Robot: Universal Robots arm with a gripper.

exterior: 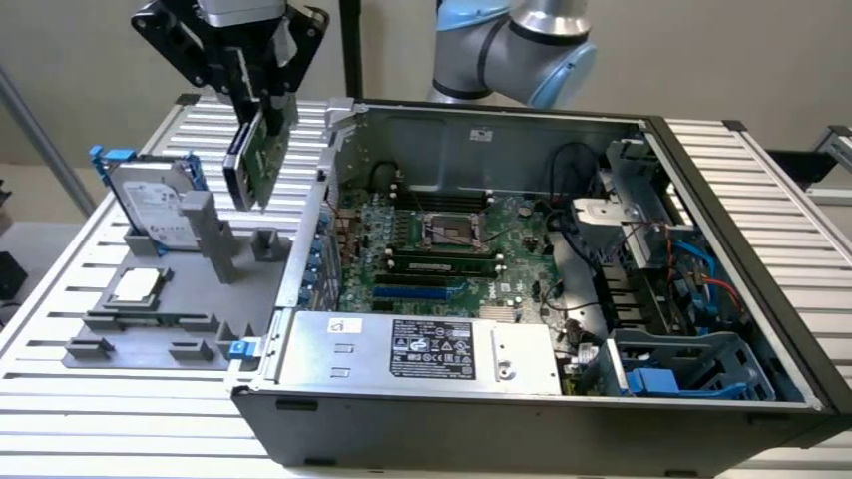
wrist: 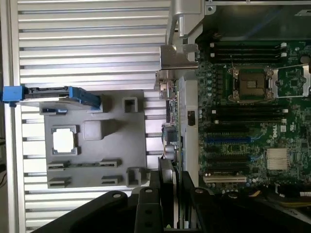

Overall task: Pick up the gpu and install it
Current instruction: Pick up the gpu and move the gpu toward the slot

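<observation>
1. The gripper (exterior: 262, 108) is clenched on the top edge of the gpu (exterior: 258, 160), and the card hangs straight below its fingers, clear of everything under it.
2. The gpu is in the air above the gray holder (exterior: 147, 337), which sits on the worktop (exterior: 120, 424) toward the exterior view's left. The card is between the upright hard drive (exterior: 150, 205) and the side wall of the open computer case (exterior: 399, 424).
3. In the exterior view the card's flat face is seen tilted slightly, its lower end near the holder's tall post. The CPU chip (exterior: 134, 287) lies in its seat on the holder, well apart from the card.
4. The wrist view looks down along the card, so the gpu (wrist: 187, 97) appears edge-on, running away from the gripper (wrist: 175, 191) with its silver bracket (wrist: 177, 58) at the far end.
5. That view also lines the card up just beside the case wall, with the motherboard (wrist: 252, 126) and its slots on one side and the holder (wrist: 97, 160), chip (wrist: 64, 141) and hard drive (wrist: 48, 93) on the other.
</observation>
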